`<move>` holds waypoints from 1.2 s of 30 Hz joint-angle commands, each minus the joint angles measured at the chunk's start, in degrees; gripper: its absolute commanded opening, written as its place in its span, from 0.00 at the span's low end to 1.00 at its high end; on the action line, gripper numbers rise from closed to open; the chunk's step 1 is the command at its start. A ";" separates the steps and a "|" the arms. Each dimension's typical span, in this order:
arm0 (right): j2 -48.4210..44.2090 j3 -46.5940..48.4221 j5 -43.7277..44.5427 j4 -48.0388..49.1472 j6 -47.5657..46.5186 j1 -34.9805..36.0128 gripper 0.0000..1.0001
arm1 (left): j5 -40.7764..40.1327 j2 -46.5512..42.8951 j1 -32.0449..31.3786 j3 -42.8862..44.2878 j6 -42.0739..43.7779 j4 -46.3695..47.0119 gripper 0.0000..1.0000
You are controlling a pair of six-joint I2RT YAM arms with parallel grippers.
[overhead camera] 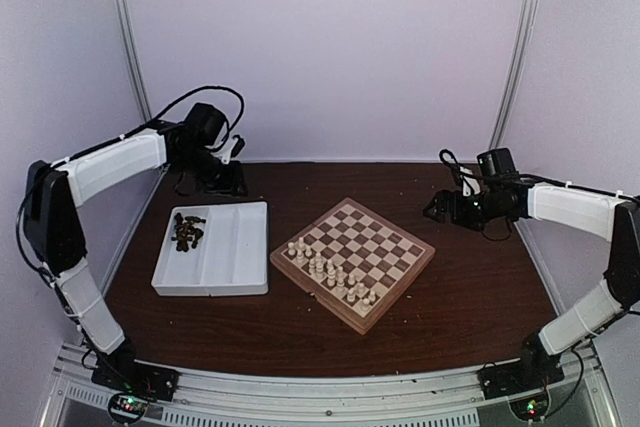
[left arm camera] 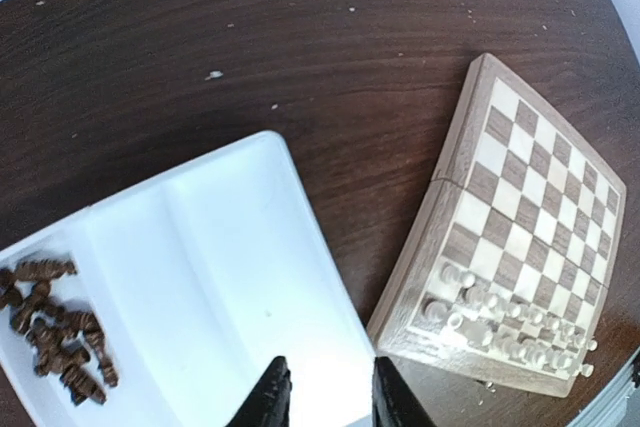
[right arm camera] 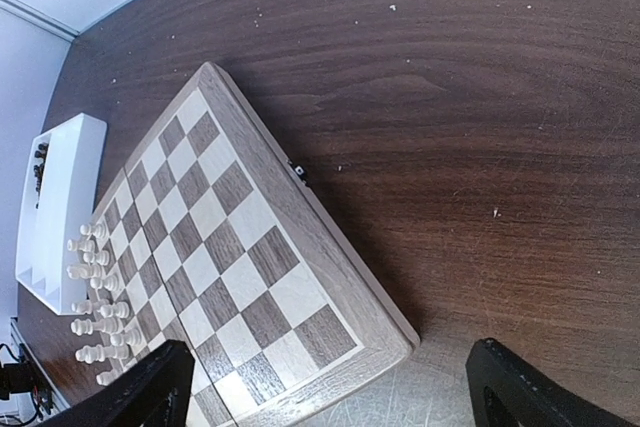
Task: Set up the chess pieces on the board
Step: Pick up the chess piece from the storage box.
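The board [overhead camera: 385,237] sits cornerwise, a corner toward six o'clock; chess pieces [overhead camera: 187,231] lie heaped in the tray [overhead camera: 240,247] at nine o'clock. Dark surface [overhead camera: 470,287], pale walls [overhead camera: 330,47]; left hand [left arm camera: 330,392] and right hand [right arm camera: 330,387] released, empty.

The board [overhead camera: 385,242] lies on the desk [overhead camera: 470,287] near its centre, turned so that one corner faces the arm bases. The tray [overhead camera: 240,247] lies on the desk just beside the board, to its left, apart from it. The chess pieces [overhead camera: 186,231] lie heaped in the tray's leftmost compartment, at its far end. The other set of figures [overhead camera: 330,272] stands on the board in two rows along its near-left edge. The left hand [left arm camera: 330,402] hangs over the far end of the tray. The right hand [overhead camera: 440,209] hangs over the desk to the right of the board, beyond its far-right edge.
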 commanded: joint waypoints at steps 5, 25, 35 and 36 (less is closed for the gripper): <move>-2.12 2.06 2.18 -3.19 -1.70 1.48 0.99 | -6.36 -16.22 9.44 -19.55 0.54 6.51 0.31; -2.10 6.25 2.29 -7.53 -2.75 4.19 0.99 | -15.62 1.70 17.27 -7.74 2.93 -2.30 0.43; -1.75 6.27 2.25 -7.03 -2.34 4.45 0.99 | -14.87 8.37 17.88 -4.51 3.86 -3.20 0.40; -1.75 6.15 2.33 -7.07 -2.35 4.45 0.99 | -14.98 8.74 17.94 -4.40 3.90 -3.24 0.40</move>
